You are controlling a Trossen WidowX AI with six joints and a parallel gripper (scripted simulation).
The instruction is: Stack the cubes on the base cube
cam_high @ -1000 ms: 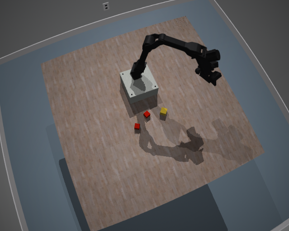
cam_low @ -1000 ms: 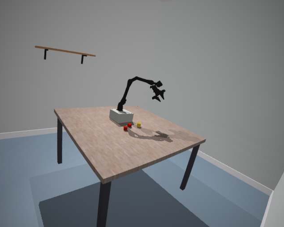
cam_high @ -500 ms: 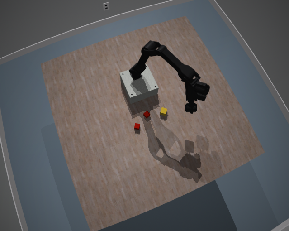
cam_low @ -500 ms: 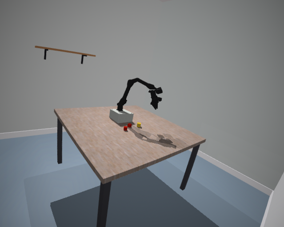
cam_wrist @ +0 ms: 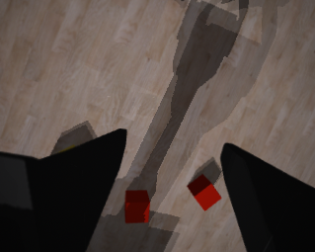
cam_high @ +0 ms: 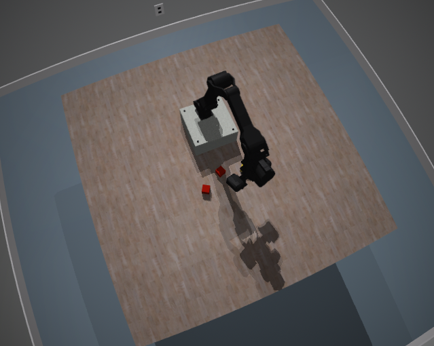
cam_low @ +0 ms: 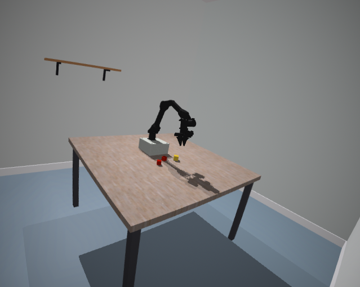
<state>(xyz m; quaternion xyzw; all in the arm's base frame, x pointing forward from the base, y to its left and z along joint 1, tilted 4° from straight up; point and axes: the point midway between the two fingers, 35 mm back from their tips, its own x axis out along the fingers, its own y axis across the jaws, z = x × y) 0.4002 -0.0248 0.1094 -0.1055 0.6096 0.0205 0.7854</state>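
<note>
One red cube sits on the table in the shadow near the arm's mounting block. The other red cube sits apart from it, farther out from the block. The yellow cube stands on the table on the other side of the first red cube. The arm mostly hides it in the top view, and the left finger mostly hides it in the wrist view. My gripper is open and empty, pointing down well above the table. No cube rests on another.
The arm stands on a pale mounting block on the wood-grain table, behind the cubes. The arm's dark shadow falls across the table beyond the cubes. A wall shelf hangs far behind.
</note>
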